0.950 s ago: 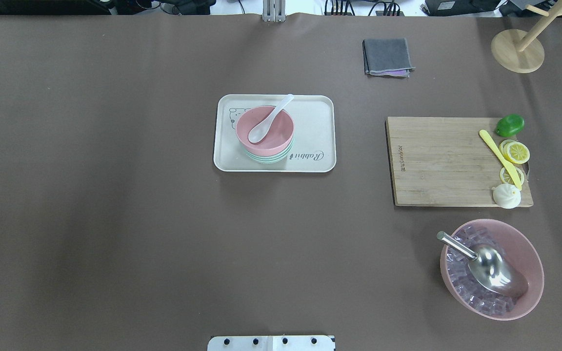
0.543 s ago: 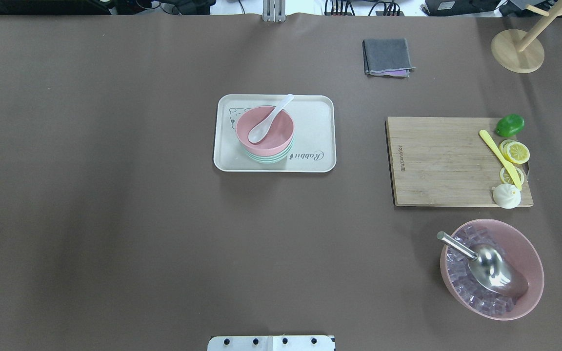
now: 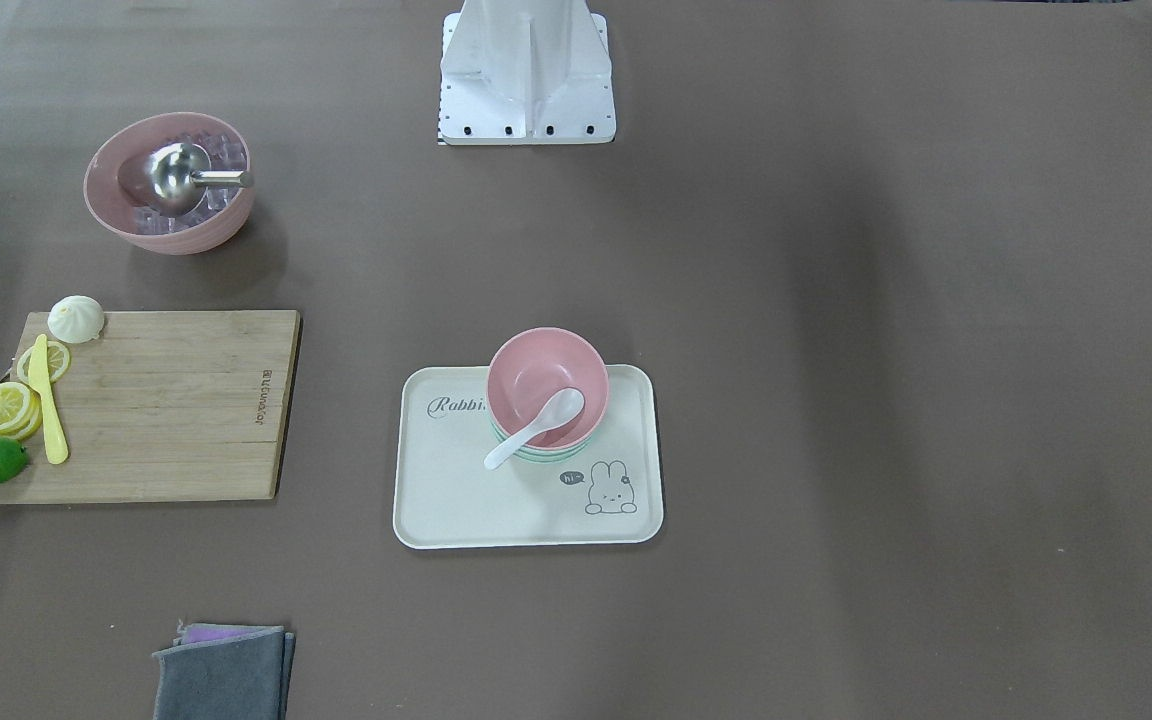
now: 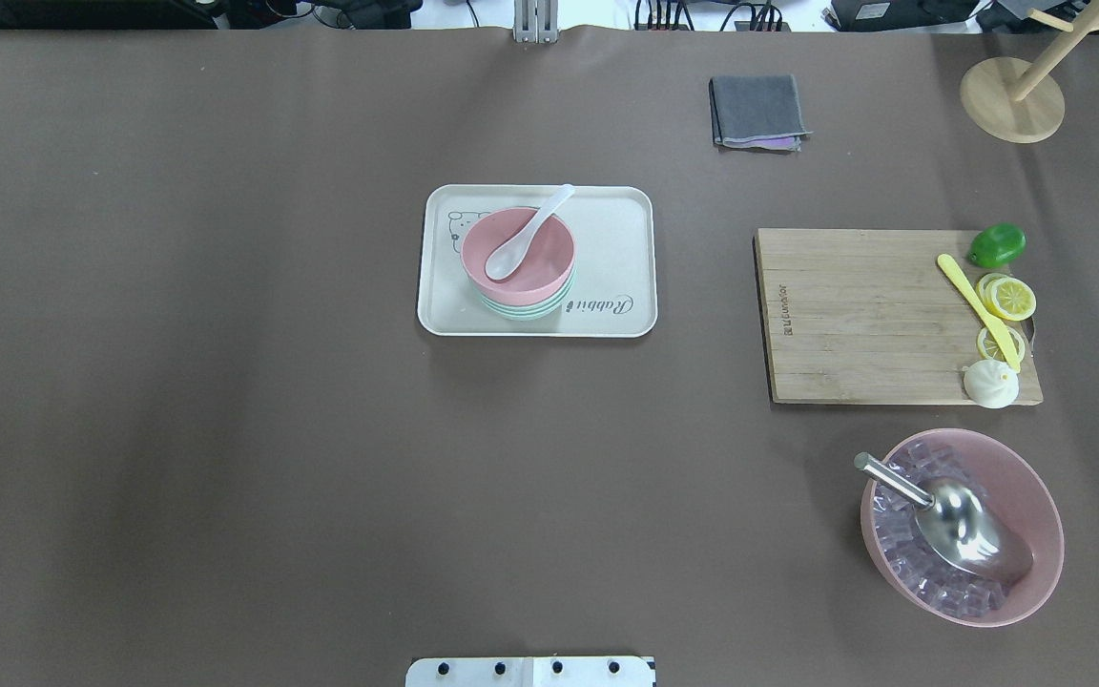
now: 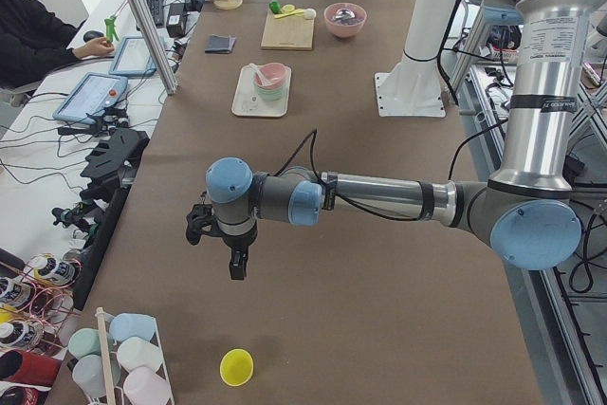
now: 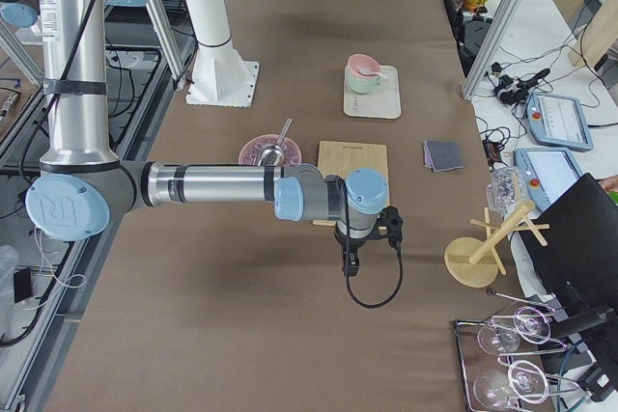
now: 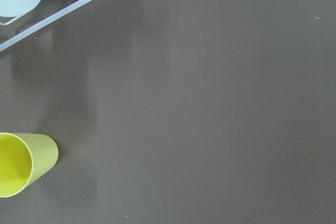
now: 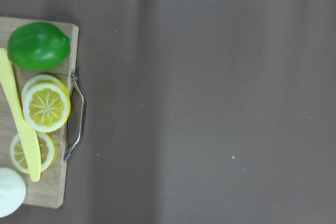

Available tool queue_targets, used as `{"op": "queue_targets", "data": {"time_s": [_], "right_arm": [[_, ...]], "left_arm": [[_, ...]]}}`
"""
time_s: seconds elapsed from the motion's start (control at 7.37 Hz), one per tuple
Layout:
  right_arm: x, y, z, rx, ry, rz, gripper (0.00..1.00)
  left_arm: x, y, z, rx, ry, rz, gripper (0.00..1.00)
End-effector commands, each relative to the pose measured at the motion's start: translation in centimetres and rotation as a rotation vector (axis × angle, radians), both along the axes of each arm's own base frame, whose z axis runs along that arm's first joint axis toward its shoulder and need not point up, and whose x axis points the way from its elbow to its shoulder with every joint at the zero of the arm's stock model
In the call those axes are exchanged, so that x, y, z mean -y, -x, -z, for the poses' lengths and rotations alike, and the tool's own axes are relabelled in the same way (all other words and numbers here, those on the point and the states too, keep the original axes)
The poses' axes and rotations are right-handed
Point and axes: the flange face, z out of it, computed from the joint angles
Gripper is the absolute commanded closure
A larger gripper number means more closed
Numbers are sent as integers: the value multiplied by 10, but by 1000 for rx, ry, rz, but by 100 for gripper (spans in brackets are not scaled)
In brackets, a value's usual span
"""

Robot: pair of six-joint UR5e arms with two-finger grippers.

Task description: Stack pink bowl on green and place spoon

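Pink bowl (image 4: 540, 262) sits on green bowl (image 4: 523, 308), spoon (image 4: 526, 239) inside, mid-bench toward far edge. Spoon probably light, slick; pinch its handle. Left hand (image 5: 220, 239), right hand (image 6: 365, 236): spread or pressed, cannot tell.

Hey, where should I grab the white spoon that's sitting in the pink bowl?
Probably best: take the white spoon by its handle, which sticks out past the far rim of the pink bowl. Come from above, closing across the narrow handle; the scoop lies low inside.

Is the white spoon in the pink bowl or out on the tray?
In. The white spoon has its scoop inside the pink bowl, handle leaning over the rim.
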Motion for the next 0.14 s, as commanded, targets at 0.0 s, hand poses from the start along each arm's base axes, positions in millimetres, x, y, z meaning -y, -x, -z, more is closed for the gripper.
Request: {"op": "queue_targets", "data": {"time_s": [0.0], "right_arm": [[2,0,3,1,-5,0,0]], "left_arm": [[1,0,-2,1,8,0,2]]}}
